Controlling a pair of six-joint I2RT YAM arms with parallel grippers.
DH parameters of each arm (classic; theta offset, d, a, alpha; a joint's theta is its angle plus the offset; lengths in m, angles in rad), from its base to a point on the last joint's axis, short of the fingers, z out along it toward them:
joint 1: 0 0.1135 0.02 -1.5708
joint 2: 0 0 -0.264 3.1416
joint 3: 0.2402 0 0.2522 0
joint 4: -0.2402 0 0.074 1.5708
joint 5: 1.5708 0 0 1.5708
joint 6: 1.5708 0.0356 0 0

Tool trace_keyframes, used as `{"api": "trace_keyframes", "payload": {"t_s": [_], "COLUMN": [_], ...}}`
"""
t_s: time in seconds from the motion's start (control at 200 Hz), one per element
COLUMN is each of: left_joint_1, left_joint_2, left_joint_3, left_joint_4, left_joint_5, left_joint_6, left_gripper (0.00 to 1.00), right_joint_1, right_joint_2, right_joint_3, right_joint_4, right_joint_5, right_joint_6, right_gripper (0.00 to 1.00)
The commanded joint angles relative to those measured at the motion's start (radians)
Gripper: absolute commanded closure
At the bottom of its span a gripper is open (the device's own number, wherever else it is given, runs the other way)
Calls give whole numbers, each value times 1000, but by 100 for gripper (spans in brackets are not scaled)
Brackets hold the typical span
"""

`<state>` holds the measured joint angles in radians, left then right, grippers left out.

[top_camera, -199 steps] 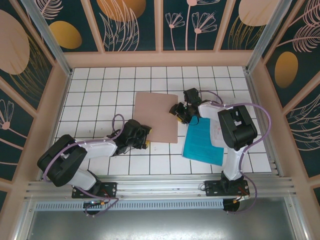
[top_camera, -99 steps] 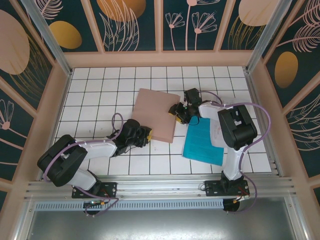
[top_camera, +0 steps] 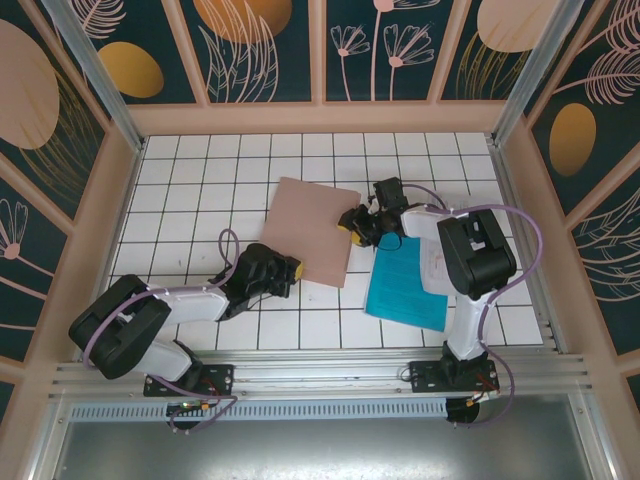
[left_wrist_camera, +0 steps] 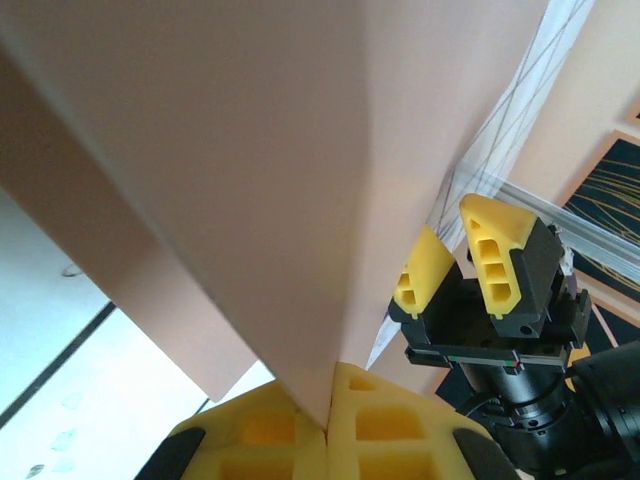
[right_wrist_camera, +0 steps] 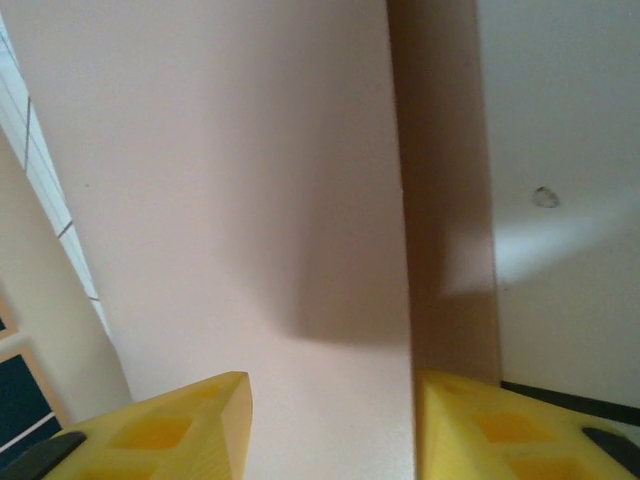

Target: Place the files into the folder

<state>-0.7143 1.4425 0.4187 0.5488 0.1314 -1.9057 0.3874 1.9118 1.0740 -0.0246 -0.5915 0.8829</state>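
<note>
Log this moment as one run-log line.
left claw: shut on folder corner | right claw: open at folder's right edge | teal sheet: flat on table, outside folder

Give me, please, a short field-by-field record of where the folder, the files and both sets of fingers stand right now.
folder: pinkish-brown, single width, lying skewed on the table
left fingers: shut on the folder's near corner
right fingers: open, at the folder's right edge
teal sheet: flat on the table, right of the folder, partly under the right arm
progress: teal sheet not yet in the folder
</note>
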Motion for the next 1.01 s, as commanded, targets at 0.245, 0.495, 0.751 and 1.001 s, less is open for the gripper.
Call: {"api": "trace_keyframes", "payload": {"t_s": [0.245,0.495,0.751,1.001], "left_joint_1": [-3,-2,-4,-53], "left_joint_2": [-17,-83,-65,127], "left_joint_3": [-14,162,508,888], "left_joint_4": [53,-408,-995,-1166], "left_joint_5": [52,57,-71,-82], "left_joint_6": [-9,187,602,1137], "left_gripper": [100,41,27,30], "right_joint_1": [-6,-7,-5,-4], "right_joint_2": [-66,-84,-93,-90], "right_joint_3": [-2,-3,25,86], "right_joint_4": [18,-9,-36,-80], "right_joint_5": [-26,5,13,4], "right_joint_6": [27,40,66,91], "right_gripper": [85,100,100,100]}}
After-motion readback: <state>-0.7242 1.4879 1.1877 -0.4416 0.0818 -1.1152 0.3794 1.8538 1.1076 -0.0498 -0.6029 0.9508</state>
